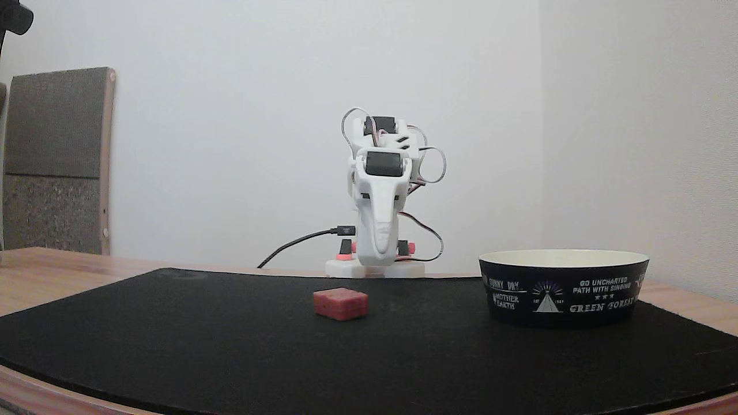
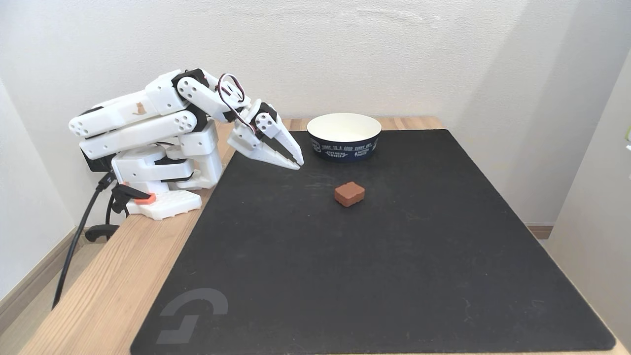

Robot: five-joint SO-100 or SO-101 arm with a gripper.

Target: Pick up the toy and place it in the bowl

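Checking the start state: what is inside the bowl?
In a fixed view the bowl shows a bare cream interior; its near inner wall is hidden by the rim. The toy lies outside on the mat.

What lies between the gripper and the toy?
Nothing: in a fixed view, bare black mat separates the gripper from the toy.

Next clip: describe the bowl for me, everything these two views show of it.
The bowl is wide, shallow and round, black outside with white printed text and a tent emblem, cream-white inside; it looks like coated paper. It stands upright on the black mat near the mat's far edge in the higher fixed view, and nothing shows inside it. Only the mat touches it; the toy and the gripper are apart from it.
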